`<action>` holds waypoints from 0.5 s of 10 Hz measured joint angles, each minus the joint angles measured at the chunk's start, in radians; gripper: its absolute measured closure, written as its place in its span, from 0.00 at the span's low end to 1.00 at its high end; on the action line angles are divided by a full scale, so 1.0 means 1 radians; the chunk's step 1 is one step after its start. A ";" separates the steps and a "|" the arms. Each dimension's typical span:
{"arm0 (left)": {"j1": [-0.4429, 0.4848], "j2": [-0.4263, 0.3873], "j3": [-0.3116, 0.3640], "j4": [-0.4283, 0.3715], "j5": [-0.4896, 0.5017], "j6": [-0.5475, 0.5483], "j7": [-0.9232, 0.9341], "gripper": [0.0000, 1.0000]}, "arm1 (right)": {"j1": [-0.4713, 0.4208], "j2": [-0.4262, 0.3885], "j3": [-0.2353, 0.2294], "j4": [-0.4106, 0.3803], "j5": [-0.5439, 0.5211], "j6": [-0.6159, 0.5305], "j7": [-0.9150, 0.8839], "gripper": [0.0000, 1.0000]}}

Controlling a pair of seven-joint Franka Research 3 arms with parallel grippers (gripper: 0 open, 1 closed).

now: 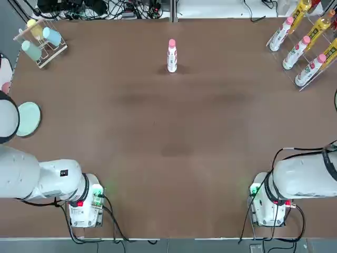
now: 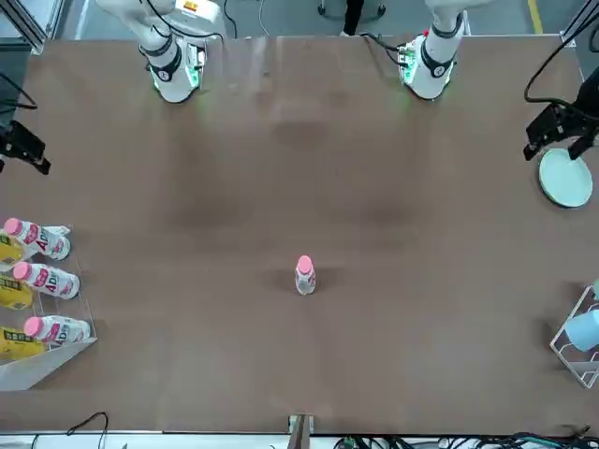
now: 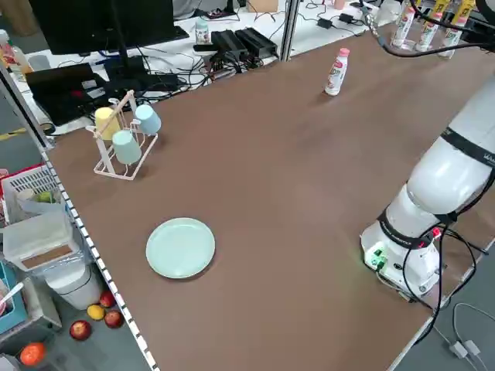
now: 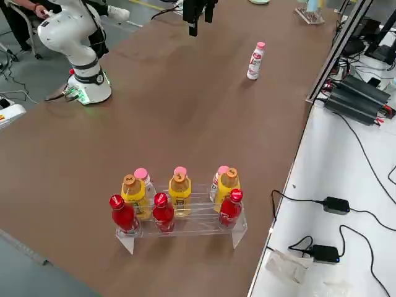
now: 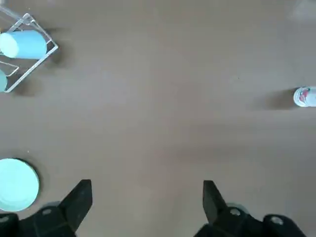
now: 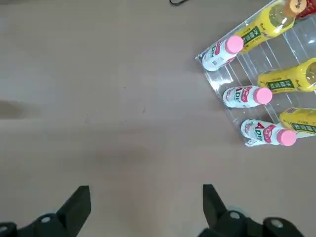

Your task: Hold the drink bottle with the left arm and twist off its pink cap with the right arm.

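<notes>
The drink bottle (image 1: 172, 59) stands upright at the far side of the counter (image 1: 158, 116), slightly left of centre and well apart from its neighbours. Such isolation presumably leaves room for one claw to brace the body while the other reaches the top. The left claw (image 5: 147, 186), at the left side near the pale green plate (image 1: 28, 118), has its fingers spread, with nothing between them. The right claw (image 6: 146, 189), at the right side, is likewise apart and unloaded; this wide stance would suit an approach from opposite sides. Similar bottles lie slanted in the clear rack (image 6: 237, 74) at far right, probably as stock kept aside. The cup rack (image 1: 52, 52) occupies the far left.

Appearance: the task's bottle is small, slim and white, with red-pink label print and a shoulder narrowing to the neck. The pink cap (image 1: 172, 43) is round and seated on it, so the twisting remains to be done.
</notes>
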 joint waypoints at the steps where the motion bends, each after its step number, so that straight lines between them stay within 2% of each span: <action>1: 0.000 0.022 0.000 -0.001 -0.087 0.016 0.053 0.02 | 0.000 0.000 -0.001 0.000 0.000 0.000 0.000 0.00; 3: 0.000 0.082 0.000 -0.002 -0.224 0.050 0.208 0.02 | 0.000 0.000 0.000 0.000 0.000 0.000 0.000 0.00; 5: -0.008 0.135 -0.013 -0.004 -0.308 0.125 0.410 0.02 | 0.000 0.000 0.002 0.000 0.000 -0.002 0.000 0.00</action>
